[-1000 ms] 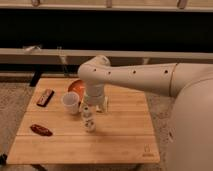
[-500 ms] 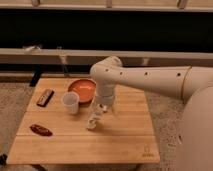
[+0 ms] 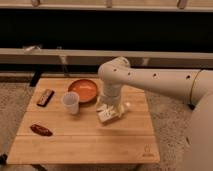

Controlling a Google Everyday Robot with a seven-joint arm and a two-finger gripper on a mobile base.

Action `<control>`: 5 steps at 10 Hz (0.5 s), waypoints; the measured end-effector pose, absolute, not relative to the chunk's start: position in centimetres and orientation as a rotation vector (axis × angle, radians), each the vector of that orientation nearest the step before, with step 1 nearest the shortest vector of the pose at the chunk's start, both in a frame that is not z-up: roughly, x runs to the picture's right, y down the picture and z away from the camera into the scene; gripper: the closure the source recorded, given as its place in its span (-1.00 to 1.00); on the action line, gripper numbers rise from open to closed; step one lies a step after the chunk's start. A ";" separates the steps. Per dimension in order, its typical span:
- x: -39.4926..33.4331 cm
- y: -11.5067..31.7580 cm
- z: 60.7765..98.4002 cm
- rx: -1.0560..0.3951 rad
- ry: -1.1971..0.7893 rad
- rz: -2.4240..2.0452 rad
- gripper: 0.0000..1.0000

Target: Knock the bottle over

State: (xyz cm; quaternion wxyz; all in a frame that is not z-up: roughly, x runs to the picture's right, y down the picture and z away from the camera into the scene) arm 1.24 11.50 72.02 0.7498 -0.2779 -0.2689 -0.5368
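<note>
Camera view: the gripper (image 3: 109,113) sits well above the middle of the bench (image 3: 80,142), right of the cup (image 3: 70,102). No bottle shows beside it, so whether the knock is done, I cannot tell. The fingers are open. Counted: 1 cup, 1 orange bowl (image 3: 83,90).

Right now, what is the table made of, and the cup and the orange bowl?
The table looks like pale wood: plank lines show, matte finish. The cup seems white plastic or paper, smooth and plain. The orange bowl looks like plastic, perhaps glazed ceramic, slightly shiny. The gripper is well above the table beside the bowl.
</note>
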 end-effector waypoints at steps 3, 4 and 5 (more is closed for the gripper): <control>1.1 11.5 72.0 -0.607 -0.589 -1.175 -0.60; 1.1 11.5 72.0 -0.607 -0.589 -1.176 -0.60; 1.1 11.5 72.0 -0.607 -0.589 -1.176 -0.60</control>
